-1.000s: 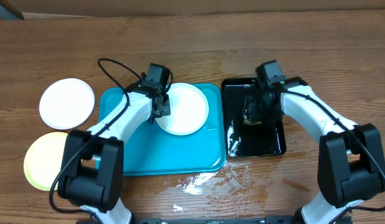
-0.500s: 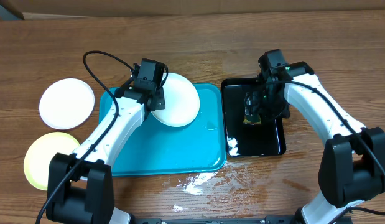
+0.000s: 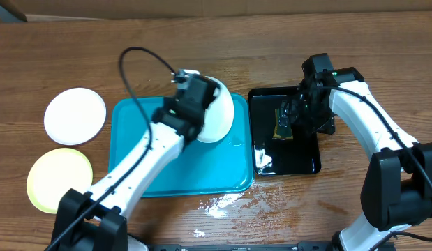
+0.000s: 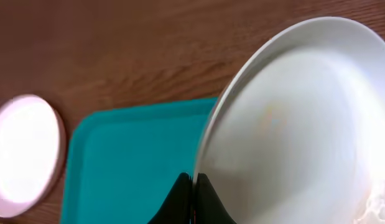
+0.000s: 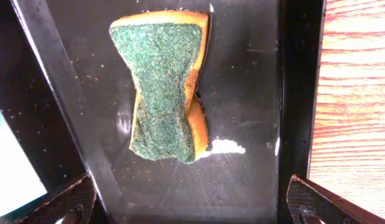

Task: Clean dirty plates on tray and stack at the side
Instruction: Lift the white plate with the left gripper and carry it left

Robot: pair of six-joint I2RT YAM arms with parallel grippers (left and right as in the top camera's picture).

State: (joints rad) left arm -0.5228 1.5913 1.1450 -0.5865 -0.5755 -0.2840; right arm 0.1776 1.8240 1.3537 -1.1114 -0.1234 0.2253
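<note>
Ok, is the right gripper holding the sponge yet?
No, the sponge lies loose on the black tray, with the right gripper open and its fingers wide apart, clear of it.

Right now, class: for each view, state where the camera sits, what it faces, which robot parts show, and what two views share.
Overhead: fixed above, facing down; left arm and right arm over teal tray and black tray.
Left wrist: on left arm, looking along its fingers at the tilted white plate they pinch.
Right wrist: on right arm, looking down at sponge; fingertips at bottom corners.
Shared: white plate and teal tray, in overhead and left wrist.
</note>
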